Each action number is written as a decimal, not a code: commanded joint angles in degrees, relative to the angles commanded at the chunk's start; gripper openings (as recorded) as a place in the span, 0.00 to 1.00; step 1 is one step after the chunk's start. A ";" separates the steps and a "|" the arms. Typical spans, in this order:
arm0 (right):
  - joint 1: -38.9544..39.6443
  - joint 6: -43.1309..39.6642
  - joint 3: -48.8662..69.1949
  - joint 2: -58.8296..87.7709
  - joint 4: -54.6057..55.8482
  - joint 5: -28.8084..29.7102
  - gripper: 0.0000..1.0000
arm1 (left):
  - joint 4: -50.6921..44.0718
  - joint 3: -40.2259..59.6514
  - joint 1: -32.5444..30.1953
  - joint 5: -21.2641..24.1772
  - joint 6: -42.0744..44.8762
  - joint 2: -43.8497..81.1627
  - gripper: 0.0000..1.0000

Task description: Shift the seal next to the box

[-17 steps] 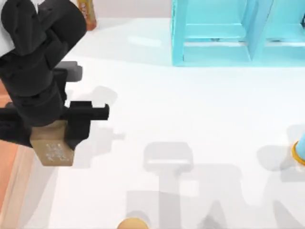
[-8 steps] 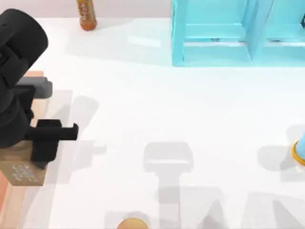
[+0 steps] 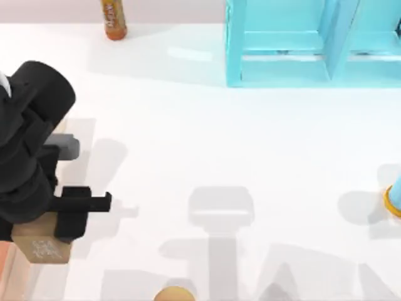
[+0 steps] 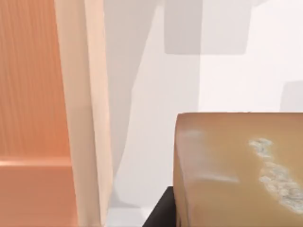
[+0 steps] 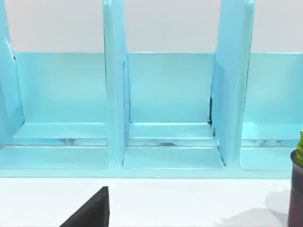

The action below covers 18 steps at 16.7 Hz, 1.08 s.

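One left gripper (image 3: 59, 235) pinching the seal (image 3: 42, 249), hanging just beside the box (image 3: 6, 276) wall, seal over white table (image 3: 250, 157).

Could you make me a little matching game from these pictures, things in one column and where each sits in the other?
Things:
1. seal
2. box
3. orange-brown bottle
4. cyan shelf frame

Places:
A. table's far edge, left of middle
B. table's far right
C. held in the left pincer, near left
D. table's left edge, beside the seal

Pairs: 1-C, 2-D, 3-A, 4-B
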 joint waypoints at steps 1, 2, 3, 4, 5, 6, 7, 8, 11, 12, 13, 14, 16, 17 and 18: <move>0.00 0.00 0.00 0.00 0.00 0.00 1.00 | 1.23 -1.21 0.03 0.02 0.04 0.11 0.00; 0.00 0.00 0.00 0.00 0.00 0.00 1.00 | 1.85 -1.82 0.06 0.03 0.07 0.16 0.00; 0.00 0.00 0.00 0.00 0.00 0.00 1.00 | 1.92 -1.89 0.06 0.03 0.07 0.17 0.00; 0.00 0.00 0.00 0.00 0.00 0.00 1.00 | 1.92 -1.89 0.06 0.03 0.07 0.17 0.00; 0.00 0.00 0.00 0.00 0.00 0.00 1.00 | 1.92 -1.89 0.06 0.03 0.07 0.17 0.00; 0.00 0.00 0.00 0.00 0.00 0.00 1.00 | 1.92 -1.89 0.06 0.03 0.07 0.17 0.00; 0.00 0.00 0.00 0.00 0.00 0.00 1.00 | 1.92 -1.89 0.06 0.03 0.07 0.17 0.08; 0.00 0.00 0.00 0.00 0.00 0.00 1.00 | 1.92 -1.89 0.06 0.03 0.07 0.17 0.15; 0.00 0.00 0.00 0.00 0.00 0.00 1.00 | 1.92 -1.89 0.06 0.03 0.07 0.17 0.38; 0.00 0.00 0.00 0.00 0.00 0.00 1.00 | 1.92 -1.89 0.06 0.03 0.07 0.17 0.45; 0.00 0.00 0.00 0.00 0.00 0.00 1.00 | 1.92 -1.89 0.06 0.03 0.07 0.17 0.53; 0.00 0.00 0.00 0.00 0.00 0.00 1.00 | 1.92 -1.89 0.06 0.03 0.07 0.17 0.60; 0.00 0.00 0.00 0.00 0.00 0.00 1.00 | 1.92 -1.89 0.06 0.03 0.07 0.17 0.75; 0.00 0.00 0.00 0.00 0.00 0.00 1.00 | 1.92 -1.89 0.06 0.03 0.07 0.17 0.83; 0.00 0.00 0.00 0.00 0.00 0.00 1.00 | 1.92 -1.89 0.06 0.03 0.07 0.17 0.90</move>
